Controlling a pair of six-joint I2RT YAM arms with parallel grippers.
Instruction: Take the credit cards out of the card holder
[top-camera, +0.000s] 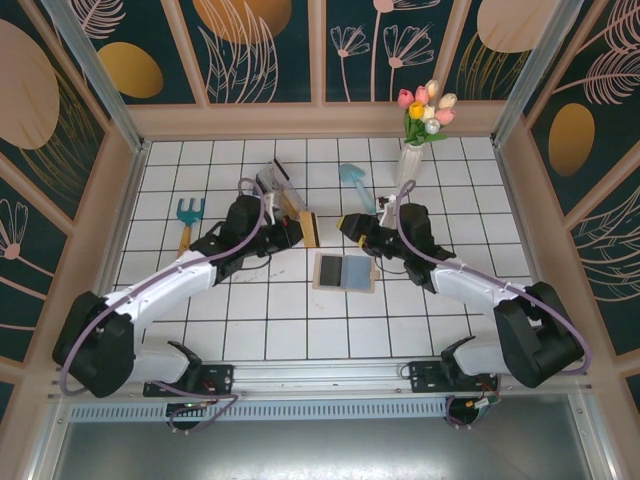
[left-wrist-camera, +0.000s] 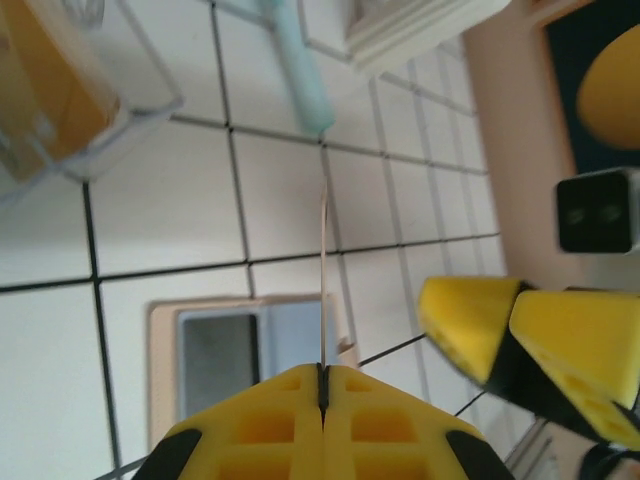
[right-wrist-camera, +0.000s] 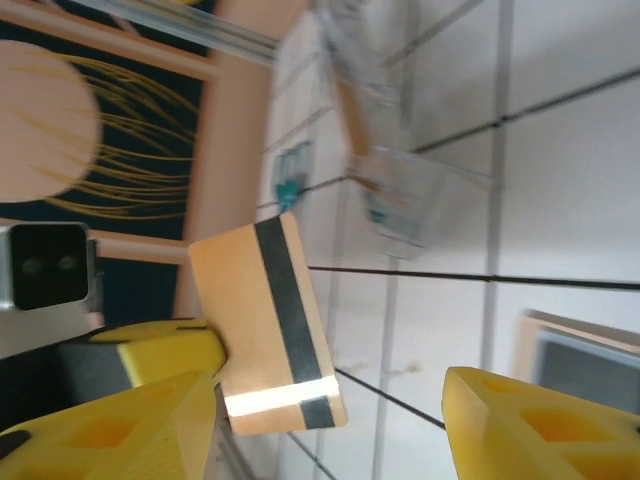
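My left gripper (top-camera: 298, 230) (left-wrist-camera: 322, 372) is shut on a credit card (top-camera: 311, 228), pale with a black stripe. The left wrist view shows this card (left-wrist-camera: 323, 270) edge-on as a thin line, and the right wrist view shows its flat face (right-wrist-camera: 270, 330). My right gripper (top-camera: 345, 223) (right-wrist-camera: 330, 400) stands open just right of the card, with one finger (right-wrist-camera: 120, 430) beside the card's lower corner. The card holder (top-camera: 345, 271) (left-wrist-camera: 160, 340) (right-wrist-camera: 590, 365) lies open on the tiles below both grippers, tan-rimmed and blue-grey inside. A darker rectangle (left-wrist-camera: 215, 350) sits in its left half.
A clear acrylic rack (top-camera: 275, 185) (left-wrist-camera: 60, 90) stands behind the left gripper. A teal shovel (top-camera: 355, 180) (left-wrist-camera: 300, 70) and a white vase of flowers (top-camera: 415, 150) are at the back. A blue toy rake (top-camera: 188, 215) lies far left. Wooden walls ring the tiled floor.
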